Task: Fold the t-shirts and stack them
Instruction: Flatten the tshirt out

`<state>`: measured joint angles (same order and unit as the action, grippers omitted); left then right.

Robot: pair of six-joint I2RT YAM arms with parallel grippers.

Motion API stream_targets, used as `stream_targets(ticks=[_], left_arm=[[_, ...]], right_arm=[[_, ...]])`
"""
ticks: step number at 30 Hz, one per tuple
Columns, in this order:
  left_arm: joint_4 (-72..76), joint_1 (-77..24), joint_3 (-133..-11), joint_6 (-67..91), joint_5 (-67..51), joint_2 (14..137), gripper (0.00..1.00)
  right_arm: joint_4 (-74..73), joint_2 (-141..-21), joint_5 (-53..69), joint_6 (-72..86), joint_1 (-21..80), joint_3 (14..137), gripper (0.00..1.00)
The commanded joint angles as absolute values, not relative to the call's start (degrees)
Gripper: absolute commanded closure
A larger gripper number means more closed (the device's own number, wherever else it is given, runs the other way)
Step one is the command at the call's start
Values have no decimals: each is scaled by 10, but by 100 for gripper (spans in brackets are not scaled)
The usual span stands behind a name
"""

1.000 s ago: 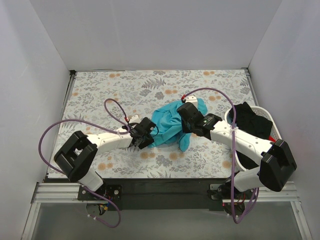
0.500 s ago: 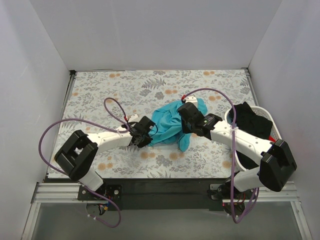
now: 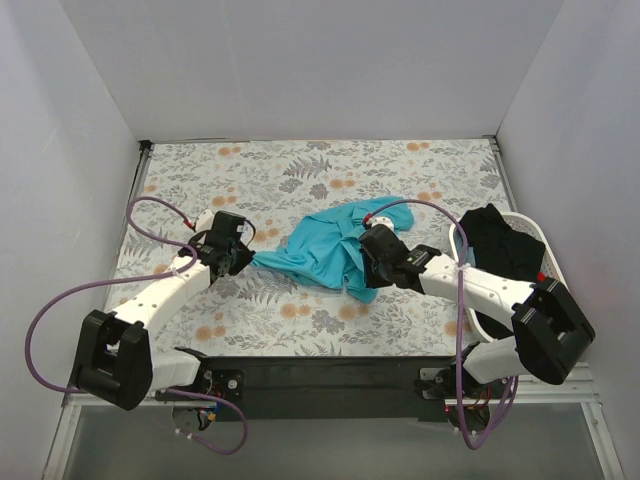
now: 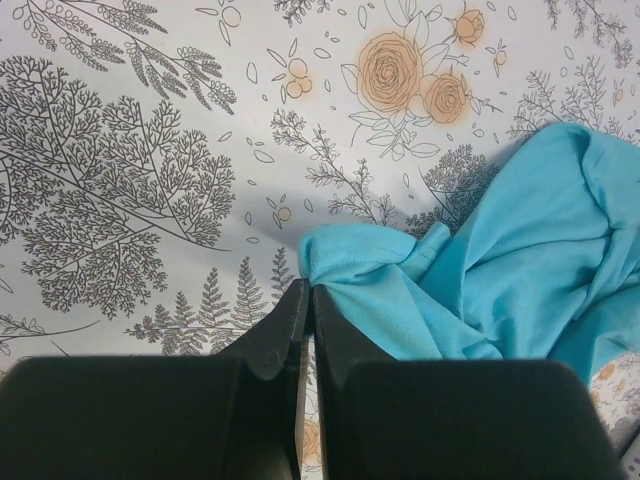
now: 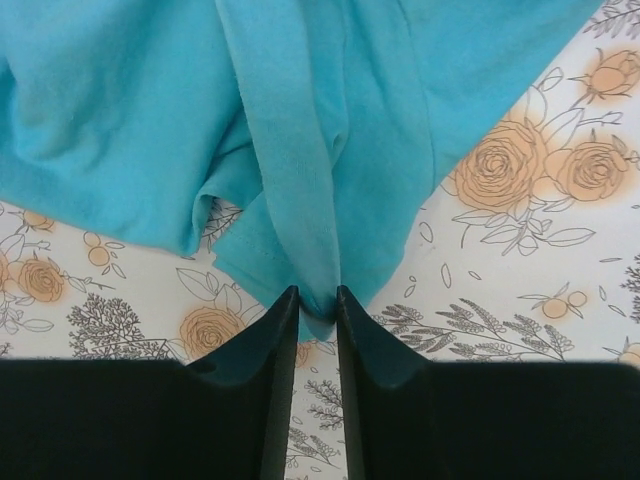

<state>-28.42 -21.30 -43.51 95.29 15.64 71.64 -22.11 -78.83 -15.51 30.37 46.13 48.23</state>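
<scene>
Teal t-shirt (image 3: 322, 252) stretches between left tool (image 4: 306, 302) and right tool (image 5: 315, 300).

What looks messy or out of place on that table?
The teal shirt is crumpled, not flat. The left fingers pinch it at one end and the right fingers at a fold. A black shirt is heaped loosely in the basket at the right. Nothing looks damaged.
</scene>
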Motion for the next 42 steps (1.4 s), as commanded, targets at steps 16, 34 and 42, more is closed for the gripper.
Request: stream_targets(ticks=[16, 34, 42], left_arm=[[-313, -127, -629, 873, 106, 701, 100], [-435, -92, -922, 858, 188, 577, 100], [-379, -93, -947, 844, 162, 656, 100]], right_arm=[[-269, -672, -184, 264, 366, 687, 99], [-291, -517, -292, 201, 330, 1020, 99], [-241, -601, -305, 165, 329, 1026, 99]])
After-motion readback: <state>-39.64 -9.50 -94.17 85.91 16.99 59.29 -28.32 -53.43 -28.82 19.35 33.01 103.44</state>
